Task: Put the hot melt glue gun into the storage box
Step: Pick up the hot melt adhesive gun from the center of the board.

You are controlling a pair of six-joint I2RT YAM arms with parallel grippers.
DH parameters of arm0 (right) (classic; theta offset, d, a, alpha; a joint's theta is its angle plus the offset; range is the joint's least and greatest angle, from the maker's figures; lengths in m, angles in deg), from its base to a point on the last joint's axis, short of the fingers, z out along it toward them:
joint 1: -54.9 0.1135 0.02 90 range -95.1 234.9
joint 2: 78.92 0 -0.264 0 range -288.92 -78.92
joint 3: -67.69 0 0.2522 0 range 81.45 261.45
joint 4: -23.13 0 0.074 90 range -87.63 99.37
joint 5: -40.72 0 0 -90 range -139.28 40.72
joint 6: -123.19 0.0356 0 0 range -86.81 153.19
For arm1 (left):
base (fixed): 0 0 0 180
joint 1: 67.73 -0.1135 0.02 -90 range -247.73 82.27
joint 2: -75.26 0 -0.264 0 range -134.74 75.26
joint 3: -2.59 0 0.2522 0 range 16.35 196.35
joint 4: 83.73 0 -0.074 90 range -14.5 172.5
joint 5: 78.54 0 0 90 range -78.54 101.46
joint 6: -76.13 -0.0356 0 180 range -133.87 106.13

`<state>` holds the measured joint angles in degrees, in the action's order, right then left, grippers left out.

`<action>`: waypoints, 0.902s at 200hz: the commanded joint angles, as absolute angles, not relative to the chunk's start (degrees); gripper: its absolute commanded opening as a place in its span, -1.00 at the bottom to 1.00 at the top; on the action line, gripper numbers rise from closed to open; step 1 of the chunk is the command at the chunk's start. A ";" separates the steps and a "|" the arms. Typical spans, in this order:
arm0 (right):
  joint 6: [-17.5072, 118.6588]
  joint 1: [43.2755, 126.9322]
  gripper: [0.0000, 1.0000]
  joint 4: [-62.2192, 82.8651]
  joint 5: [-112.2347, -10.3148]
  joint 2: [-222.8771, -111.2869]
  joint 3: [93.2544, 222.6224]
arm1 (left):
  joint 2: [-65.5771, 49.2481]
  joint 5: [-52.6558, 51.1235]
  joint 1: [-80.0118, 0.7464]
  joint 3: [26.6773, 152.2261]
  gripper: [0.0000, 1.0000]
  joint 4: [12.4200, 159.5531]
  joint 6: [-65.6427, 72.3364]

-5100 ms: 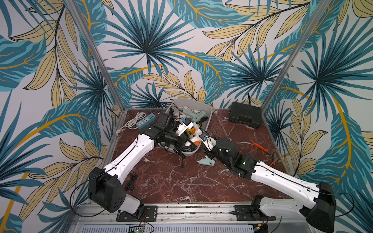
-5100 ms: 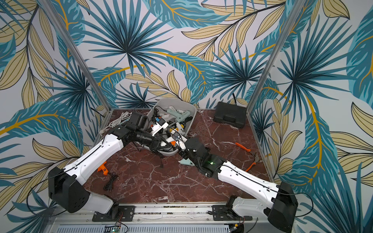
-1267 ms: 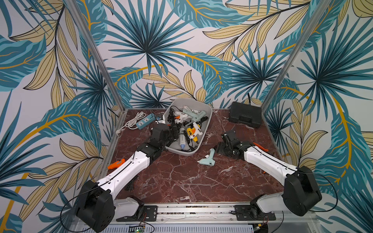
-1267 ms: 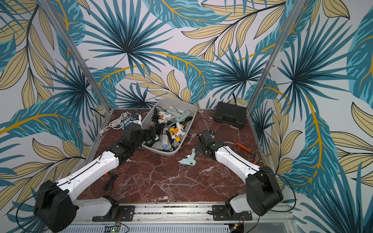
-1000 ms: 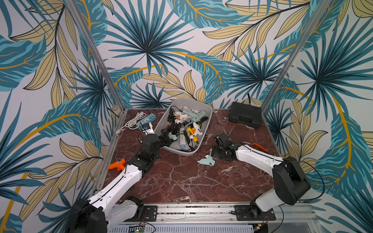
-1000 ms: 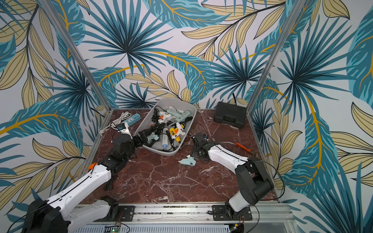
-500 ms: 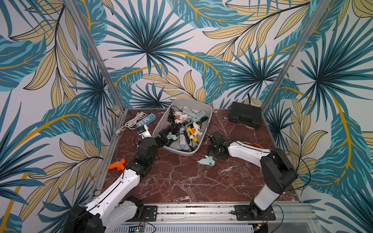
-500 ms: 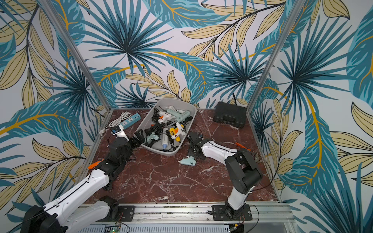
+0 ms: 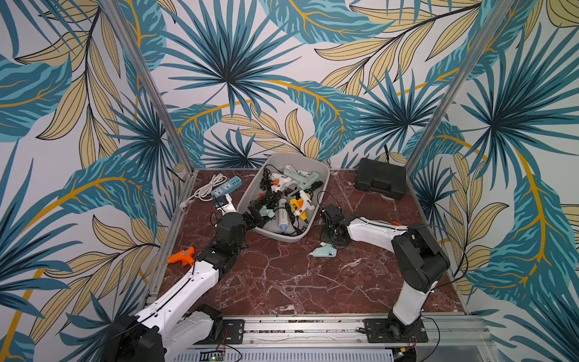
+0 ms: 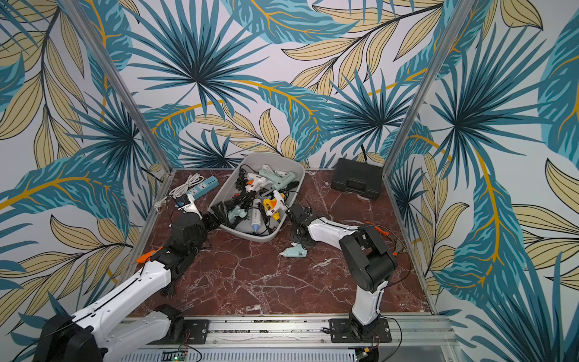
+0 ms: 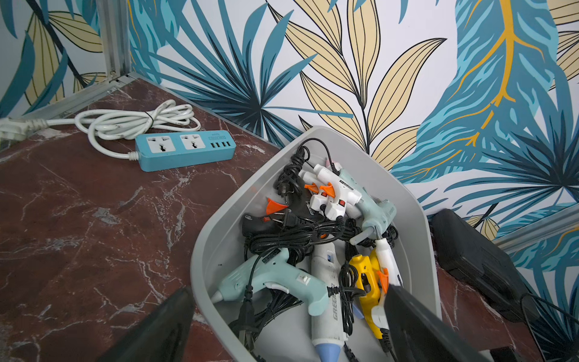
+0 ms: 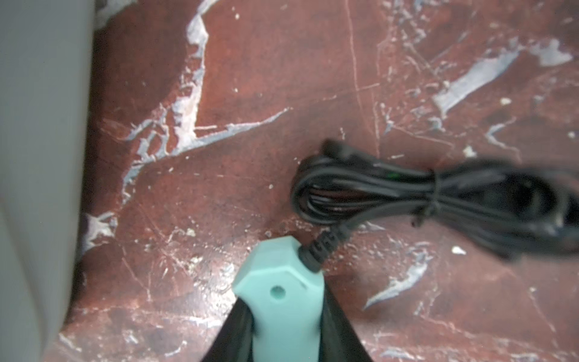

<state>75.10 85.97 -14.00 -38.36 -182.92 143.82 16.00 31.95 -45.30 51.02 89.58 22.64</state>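
1. Right gripper (image 12: 283,332): jaws pressed together on the handle butt of the mint glue gun (image 9: 324,251).
2. Glue gun: on the table (image 9: 282,282), outside the box (image 9: 326,178), just near-right of the box's near end. Its black cord (image 12: 438,194) lies bundled beside the handle.
3. Left gripper (image 11: 286,329): jaws spread wide, holding nothing, straddling the box's near-left rim. Contact cannot be told.
4. Box contents: other guns (image 11: 275,282) and tangled leads (image 11: 291,238).
5. Elsewhere: power strip (image 9: 226,185) far left, black case (image 9: 380,181) far right, orange gun (image 9: 181,255) at the left edge.
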 commanded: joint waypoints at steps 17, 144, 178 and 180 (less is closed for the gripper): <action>74.44 85.98 -0.77 -12.87 -36.20 -180.06 141.25 | 15.11 30.70 -45.80 52.56 1.00 88.65 22.14; 69.62 85.64 -0.93 1.89 -35.69 -150.00 129.93 | 2.83 -15.37 -44.29 66.88 1.00 83.08 9.77; 68.29 85.66 -0.94 3.45 -36.28 -144.97 129.70 | -3.01 -20.03 -37.90 76.10 1.00 70.48 -0.01; 68.27 85.60 -0.93 3.52 -36.34 -144.80 129.72 | -3.35 -20.16 -37.55 76.66 1.00 69.85 -0.41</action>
<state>70.16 85.73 -0.61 -36.26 -147.80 130.81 -0.70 -12.07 -41.45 70.78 79.43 8.15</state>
